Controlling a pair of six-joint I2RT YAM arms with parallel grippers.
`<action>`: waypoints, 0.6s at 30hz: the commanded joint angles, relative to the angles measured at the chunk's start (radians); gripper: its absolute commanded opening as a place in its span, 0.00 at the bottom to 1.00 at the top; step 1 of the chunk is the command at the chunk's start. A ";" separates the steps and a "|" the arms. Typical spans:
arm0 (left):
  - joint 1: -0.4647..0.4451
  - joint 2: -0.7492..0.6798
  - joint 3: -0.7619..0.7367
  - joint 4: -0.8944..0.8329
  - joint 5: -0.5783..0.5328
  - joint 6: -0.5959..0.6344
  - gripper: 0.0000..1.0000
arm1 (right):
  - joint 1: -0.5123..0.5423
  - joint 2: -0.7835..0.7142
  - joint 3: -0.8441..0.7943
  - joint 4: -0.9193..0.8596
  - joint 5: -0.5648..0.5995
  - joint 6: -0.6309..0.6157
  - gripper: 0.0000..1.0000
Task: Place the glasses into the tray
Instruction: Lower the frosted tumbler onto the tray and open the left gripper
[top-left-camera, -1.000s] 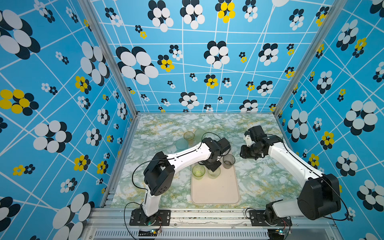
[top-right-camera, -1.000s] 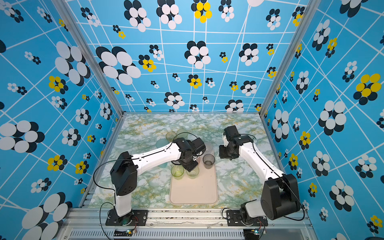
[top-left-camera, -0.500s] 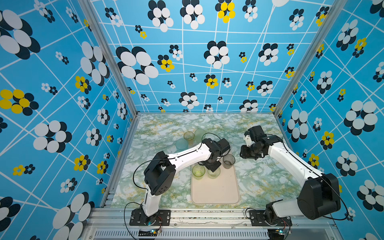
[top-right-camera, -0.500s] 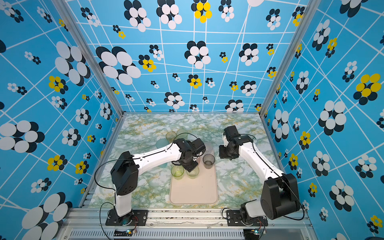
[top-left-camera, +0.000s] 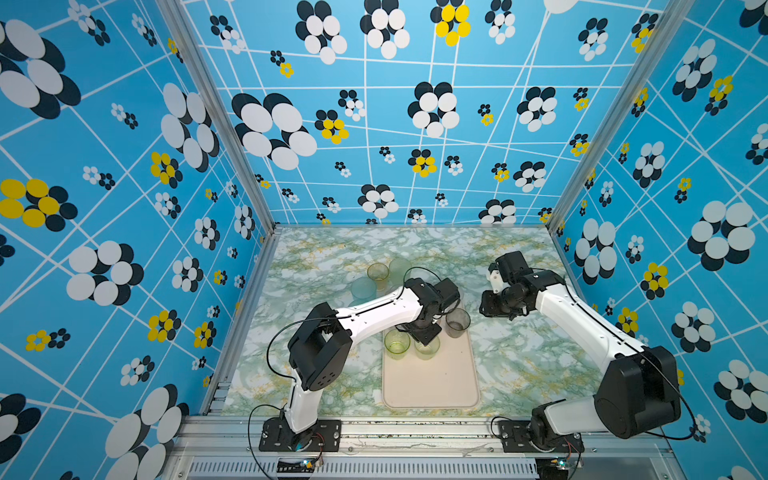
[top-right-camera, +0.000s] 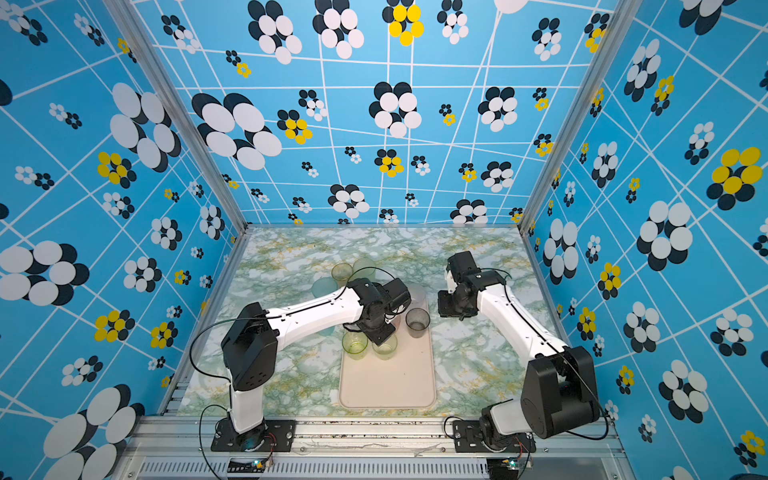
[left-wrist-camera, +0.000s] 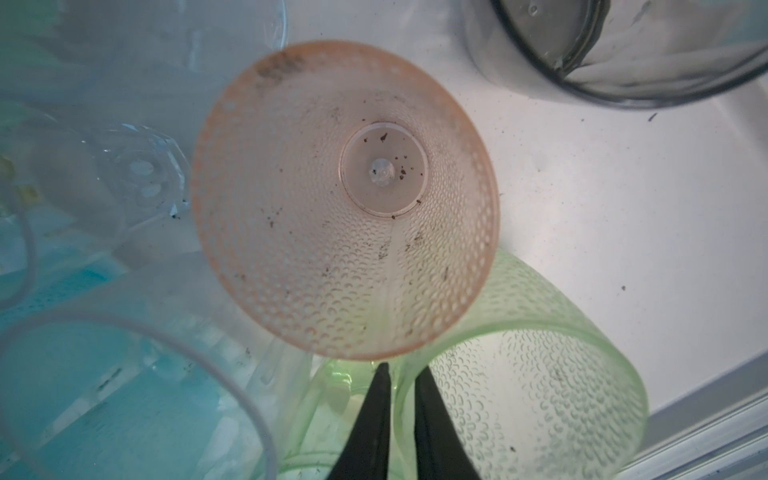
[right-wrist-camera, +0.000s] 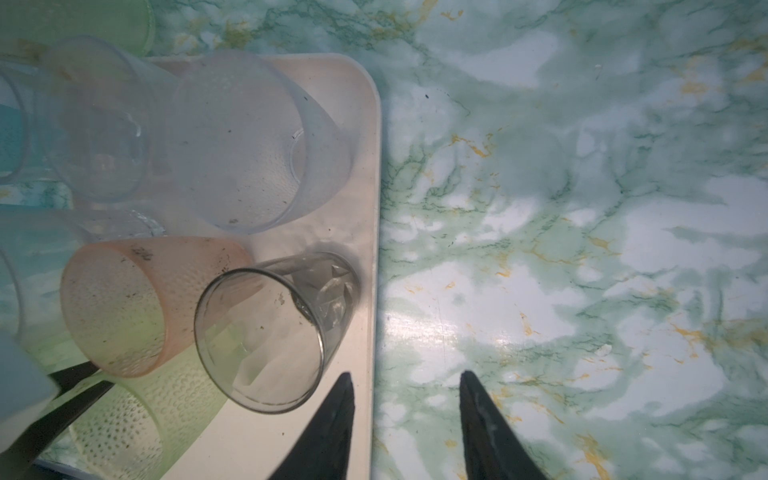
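tray (top-left-camera: 432, 390): on table (top-left-camera: 324, 257), front centre | tray tumblers (top-left-camera: 457, 322): at its far end | table tumblers (top-left-camera: 377, 272): behind tray, leftward

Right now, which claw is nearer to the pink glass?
Left. The left claw sits right beside the pink glass, over the tray; the right claw is just right of the tray's edge, the grey glass between them.
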 joint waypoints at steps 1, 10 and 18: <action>0.007 0.007 -0.020 -0.003 -0.003 -0.007 0.20 | -0.004 0.012 0.000 -0.035 0.011 0.015 0.44; 0.005 -0.018 -0.029 0.003 -0.003 -0.014 0.23 | -0.003 0.008 0.000 -0.037 0.009 0.017 0.44; 0.005 -0.056 -0.026 0.006 -0.004 -0.013 0.25 | -0.004 0.005 -0.001 -0.038 0.011 0.018 0.44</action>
